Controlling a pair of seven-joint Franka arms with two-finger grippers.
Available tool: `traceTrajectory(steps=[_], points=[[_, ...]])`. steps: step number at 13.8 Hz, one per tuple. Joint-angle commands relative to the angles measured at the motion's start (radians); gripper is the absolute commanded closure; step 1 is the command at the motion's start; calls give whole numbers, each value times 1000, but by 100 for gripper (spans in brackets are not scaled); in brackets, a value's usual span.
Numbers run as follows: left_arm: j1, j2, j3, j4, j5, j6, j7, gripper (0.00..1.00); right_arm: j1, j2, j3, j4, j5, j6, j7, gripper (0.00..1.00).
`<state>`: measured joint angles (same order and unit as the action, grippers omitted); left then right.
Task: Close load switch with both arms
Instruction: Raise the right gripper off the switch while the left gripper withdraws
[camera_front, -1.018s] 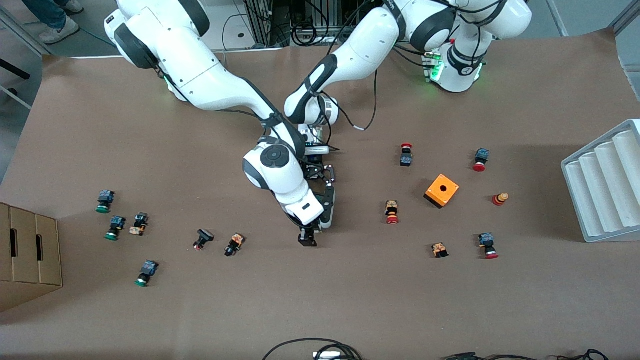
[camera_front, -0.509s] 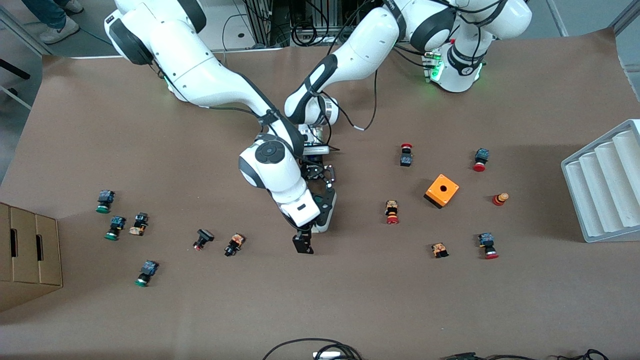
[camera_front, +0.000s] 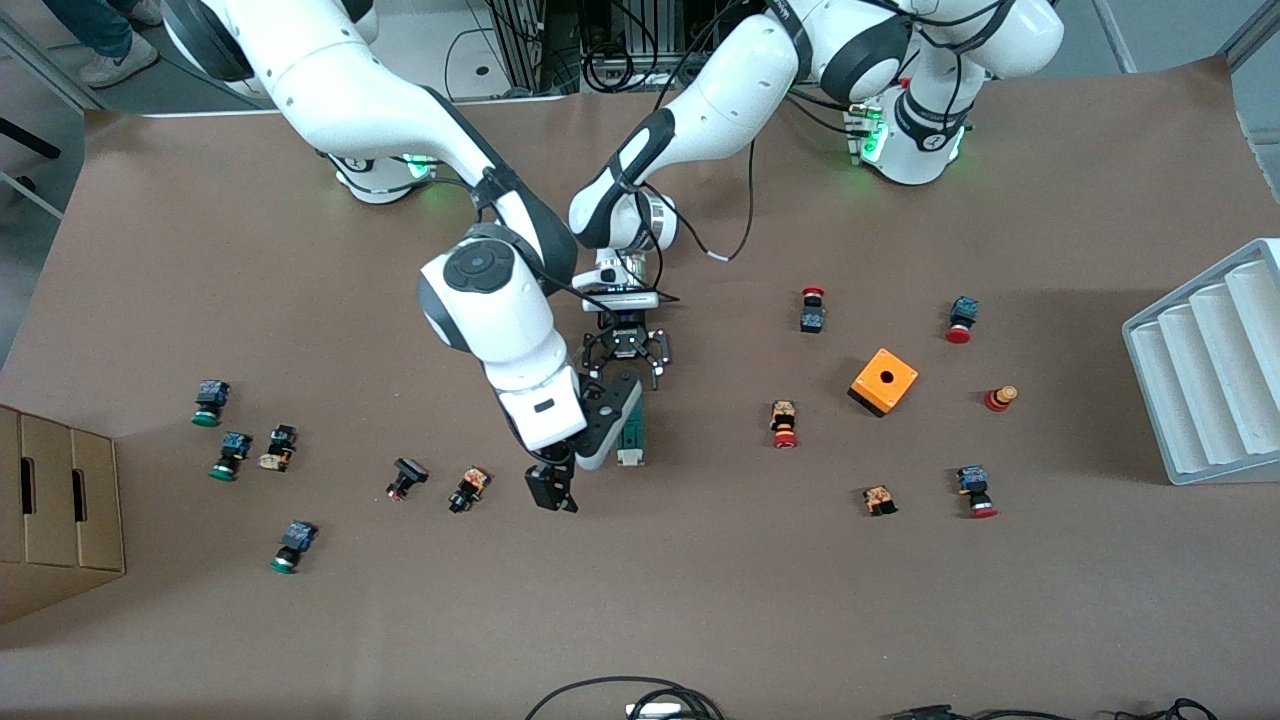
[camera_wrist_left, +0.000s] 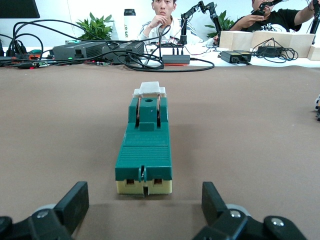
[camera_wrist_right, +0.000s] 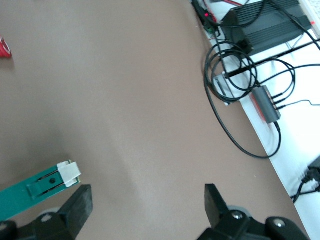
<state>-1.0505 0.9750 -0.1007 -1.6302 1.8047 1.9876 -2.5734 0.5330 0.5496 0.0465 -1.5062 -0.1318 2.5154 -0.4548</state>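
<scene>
The load switch (camera_front: 630, 428) is a narrow green block with a white piece at its end nearer the front camera, lying flat on the brown table mid-way between the arms. In the left wrist view the load switch (camera_wrist_left: 145, 150) lies lengthwise just ahead of my left gripper (camera_wrist_left: 144, 200), which is open and low to the table, fingers apart from the block. My left gripper (camera_front: 627, 372) sits at the switch's end nearer the bases. My right gripper (camera_front: 551, 488) hangs open beside the switch, toward the right arm's end, empty (camera_wrist_right: 147, 202). The load switch (camera_wrist_right: 40, 187) shows beside one finger.
Push buttons (camera_front: 468, 489) (camera_front: 405, 477) lie close to the right gripper, with more toward the right arm's end. An orange box with a hole (camera_front: 884, 381) and several red-capped buttons lie toward the left arm's end, by a grey ribbed tray (camera_front: 1210, 370). A cardboard box (camera_front: 55, 510) stands at the table's edge.
My right gripper has opened and swung away from the load switch toward the right arm's end, uncovering the green block. The left gripper has stayed put.
</scene>
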Motion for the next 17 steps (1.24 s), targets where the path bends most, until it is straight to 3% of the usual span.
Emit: traceTrajectory(steps=[1,3,6,12,17], points=[[-3,18,4,13,13,13,-4,0,-31,-52,1,-17,85,-36,39,0],[-3,14,4,13,13,13,-4,0,-50,-80,0,-17,145,-41,138,0],[-2,5,3,10,12,16,25,0,-54,-100,-14,-15,149,-76,278,0],[21,-73,-1,-25,-44,80,245,0,-80,-157,-27,-19,147,-109,311,0],[49,-165,-2,-45,-200,154,556,1,-108,-223,-25,-17,150,-210,308,0]])
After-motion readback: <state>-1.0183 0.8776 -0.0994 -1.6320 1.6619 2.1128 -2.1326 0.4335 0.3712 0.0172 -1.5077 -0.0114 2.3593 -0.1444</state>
